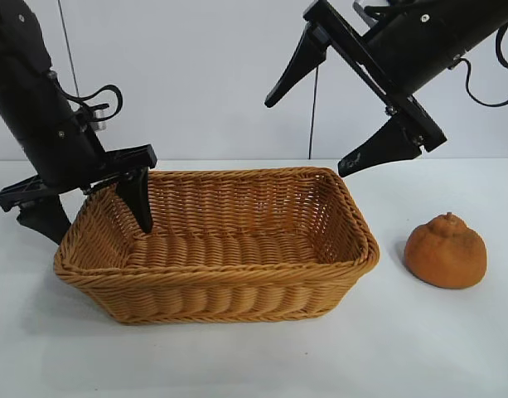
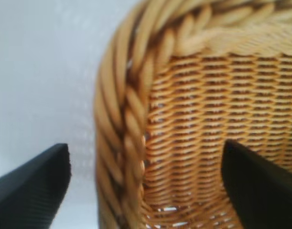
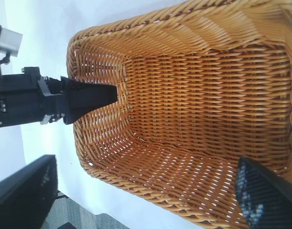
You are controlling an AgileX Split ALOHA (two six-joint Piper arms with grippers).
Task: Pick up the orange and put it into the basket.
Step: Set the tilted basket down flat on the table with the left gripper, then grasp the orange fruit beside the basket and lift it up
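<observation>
Straddling the basket's (image 1: 216,278) left rim, the left gripper (image 1: 89,211) has its fingers spread wide, one inside the weave and one outside over the white table (image 1: 254,365). The right gripper (image 1: 316,124) hangs above the basket's right end, fingers wide and empty. The orange (image 1: 445,250) sits on the table just right of the basket.

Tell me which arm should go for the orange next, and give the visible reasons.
Right. The orange sits on the table at the basket's right end, and the right gripper hangs open nearest it. The left gripper straddles the basket's left rim, farther from the fruit.
</observation>
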